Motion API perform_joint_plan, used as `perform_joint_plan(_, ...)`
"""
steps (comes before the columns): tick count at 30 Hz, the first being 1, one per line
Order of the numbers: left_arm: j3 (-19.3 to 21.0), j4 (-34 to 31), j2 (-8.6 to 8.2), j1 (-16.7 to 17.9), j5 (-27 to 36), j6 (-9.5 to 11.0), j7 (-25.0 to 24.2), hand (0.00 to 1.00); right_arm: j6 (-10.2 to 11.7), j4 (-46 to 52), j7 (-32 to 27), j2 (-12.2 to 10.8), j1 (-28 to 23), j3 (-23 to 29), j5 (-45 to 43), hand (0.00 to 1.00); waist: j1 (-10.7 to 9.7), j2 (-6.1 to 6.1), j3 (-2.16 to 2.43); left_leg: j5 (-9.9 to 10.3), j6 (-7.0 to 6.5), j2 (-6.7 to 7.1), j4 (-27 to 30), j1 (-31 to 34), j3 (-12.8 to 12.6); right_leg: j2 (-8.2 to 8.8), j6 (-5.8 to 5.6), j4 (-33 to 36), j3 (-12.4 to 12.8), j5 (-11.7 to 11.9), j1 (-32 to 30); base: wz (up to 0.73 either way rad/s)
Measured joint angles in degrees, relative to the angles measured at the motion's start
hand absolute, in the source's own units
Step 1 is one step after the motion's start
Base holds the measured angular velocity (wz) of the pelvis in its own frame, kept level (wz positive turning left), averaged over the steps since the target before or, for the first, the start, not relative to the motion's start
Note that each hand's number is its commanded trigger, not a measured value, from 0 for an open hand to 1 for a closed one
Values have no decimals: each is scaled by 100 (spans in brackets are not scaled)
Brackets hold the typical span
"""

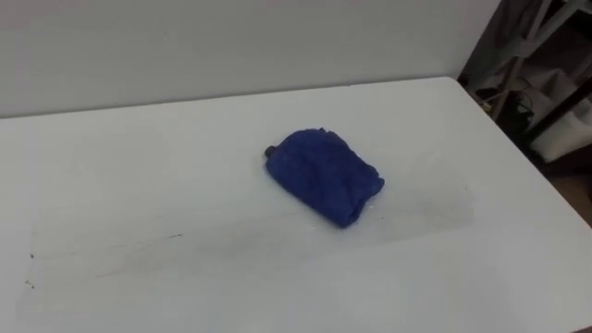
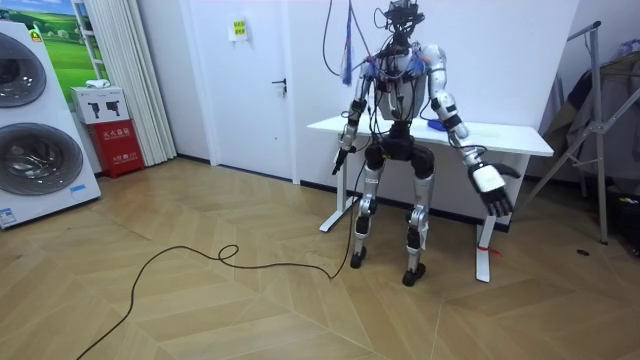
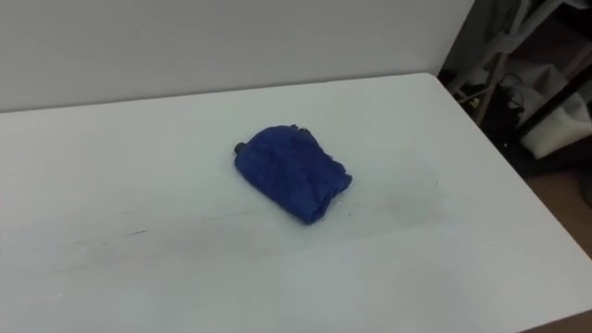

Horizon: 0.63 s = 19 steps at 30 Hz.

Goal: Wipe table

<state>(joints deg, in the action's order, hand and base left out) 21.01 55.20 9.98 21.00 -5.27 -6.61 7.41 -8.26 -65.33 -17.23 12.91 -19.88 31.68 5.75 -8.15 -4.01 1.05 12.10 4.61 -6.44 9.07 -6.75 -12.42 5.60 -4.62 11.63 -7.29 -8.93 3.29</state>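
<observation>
A crumpled blue cloth (image 1: pixel 324 176) (image 3: pixel 291 173) lies on the white table (image 1: pixel 139 139), a little right of its middle, with no hand on it. A small dark bit (image 1: pixel 268 150) peeks out at the cloth's far left edge. Faint grey streaks (image 1: pixel 139 248) run across the tabletop in front of the cloth. In the room view I stand at the table (image 2: pixel 515 141) facing the wall, both arms hanging below the tabletop. My right hand (image 2: pixel 492 190) hangs out to the room view's right with straight fingers. My left hand (image 2: pixel 340 160) hangs by the table's left end.
A metal rack with dark gear (image 1: pixel 541 65) stands just past the table's right end, also in the room view (image 2: pixel 600 120). The wall runs close behind the table. Washing machines (image 2: pixel 30 130) and a red box (image 2: pixel 118 145) stand far off at the room view's left.
</observation>
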Motion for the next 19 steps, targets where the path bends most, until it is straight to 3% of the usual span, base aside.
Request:
perform_joint_plan(6, -371, 236, -54, -184, -1, -8, 78, 0, -167, -313, 527, -155, 296, -1063, -1292, 0, 257, 201, -36, 0, 1, -4, 22, -45, 81, 4, 0, -5, -83, 0, 101, 8)
perform_joint_plan(14, -853, 257, -136, -249, -160, -93, 126, 0, -287, -323, 914, -222, 830, -2095, -2018, 0, 539, 251, -41, 0, 0, 1, 68, -57, 263, 15, 0, -70, -261, 0, 274, 12)
perform_joint_plan(19, -1074, 280, -260, -270, -226, -181, 198, 0, -380, -315, 1057, -268, 1019, -2371, -2526, 0, 650, 306, -67, -7, 11, 3, 60, -48, 437, 15, -6, -110, -448, -7, 365, 16)
